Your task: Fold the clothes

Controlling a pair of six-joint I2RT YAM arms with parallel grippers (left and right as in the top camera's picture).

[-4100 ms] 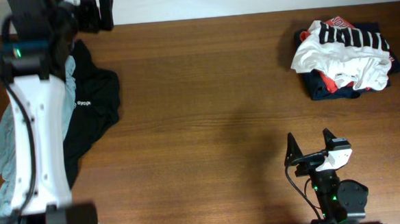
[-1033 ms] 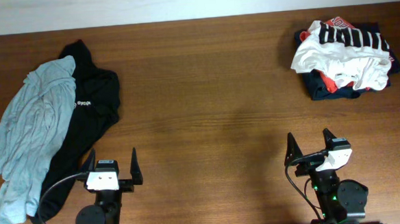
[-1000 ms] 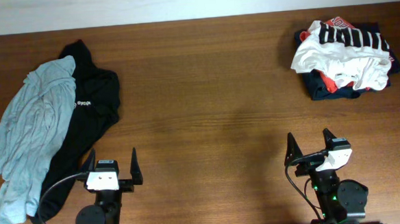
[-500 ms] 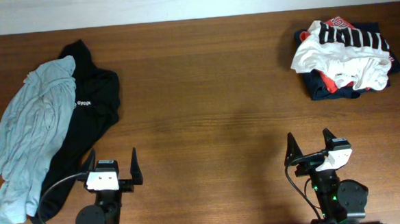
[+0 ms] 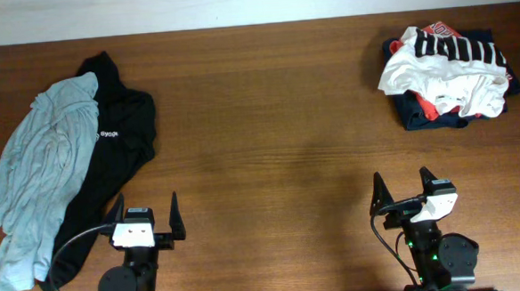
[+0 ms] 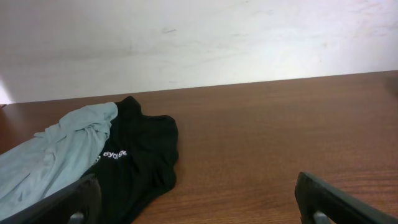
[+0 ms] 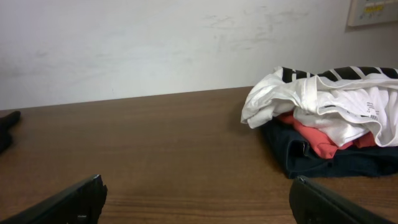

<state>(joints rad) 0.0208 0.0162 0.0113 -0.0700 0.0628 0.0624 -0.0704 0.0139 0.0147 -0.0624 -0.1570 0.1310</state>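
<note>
While both pincers sit at the near edge of the table (image 5: 267, 118), neither holds anything: the left pincer (image 5: 145, 208) and the right pincer (image 5: 402, 184) each stand with jaws spread wide and empty. The clothes lie in two groups. Ahead of the left pincer and off to its left, a grey-blue shirt (image 5: 38, 166) lies stretched and rumpled over a black shirt (image 5: 121, 139) with a small white logo. The black shirt's lower edge runs near that pincer on its left side. Ahead of the right pincer and a little to its right, well apart from it, a white T-shirt (image 5: 439, 78) with black block print is bunched on top of a navy garment (image 5: 415, 118), with a red garment (image 5: 427, 108) showing between them.

Assessment: all pieces look like light, limp cloth, without stiffness, liable to sag, drag and bunch when lifted, and not fragile. Best hold, in my judgement, is a pinch on a free edge — shoulder seam or hem corner — with one pincer to each corner, so the cloth can be spread flat. The grey-blue shirt, lying uppermost, looks the easiest to take first.
</note>
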